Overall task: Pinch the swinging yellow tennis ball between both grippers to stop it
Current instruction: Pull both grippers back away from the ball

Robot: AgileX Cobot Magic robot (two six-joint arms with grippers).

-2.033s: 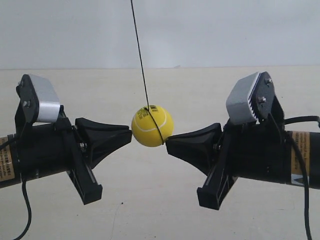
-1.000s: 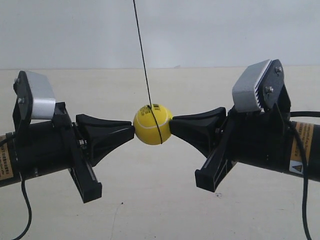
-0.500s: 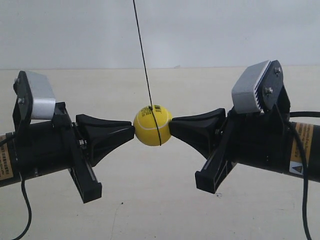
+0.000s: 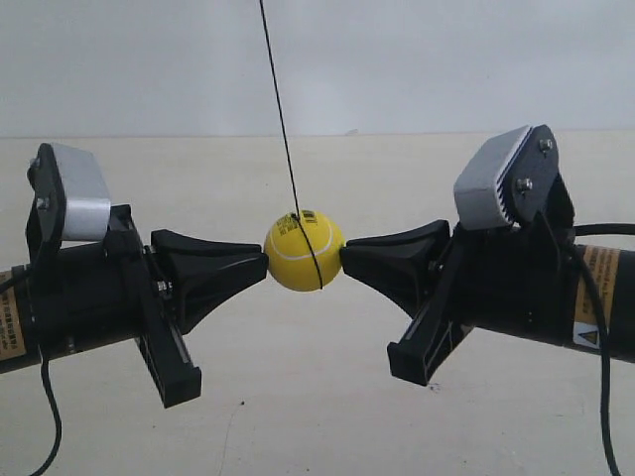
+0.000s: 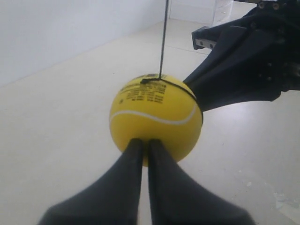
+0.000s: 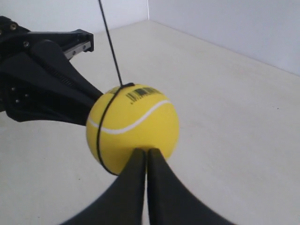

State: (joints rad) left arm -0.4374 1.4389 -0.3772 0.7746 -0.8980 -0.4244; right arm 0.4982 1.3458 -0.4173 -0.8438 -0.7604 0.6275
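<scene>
The yellow tennis ball (image 4: pixel 303 250) hangs on a thin black string (image 4: pixel 282 109) and is squeezed between two black grippers. My left gripper (image 4: pixel 264 262), on the arm at the exterior view's left, is shut, and its joined tips press the ball's side (image 5: pixel 154 117). From the opposite side my right gripper (image 4: pixel 344 254) is shut too, tips against the ball (image 6: pixel 133 126). The left wrist view shows the left gripper (image 5: pixel 145 141) touching the ball, with the right gripper (image 5: pixel 243 65) behind. In the right wrist view the right gripper (image 6: pixel 146 151) touches it, with the left gripper (image 6: pixel 47 89) beyond.
A pale beige table top (image 4: pixel 317 416) lies below both arms, with a white wall (image 4: pixel 446 59) behind. Each arm carries a grey boxy module (image 4: pixel 81 193) (image 4: pixel 491 183) on top. Black cables (image 4: pixel 50 416) hang from the arms.
Two seconds ago the right gripper sat lower, at the ball's underside. It has risen to the ball's side. Over the last second the ball has stayed pinched and almost still.
</scene>
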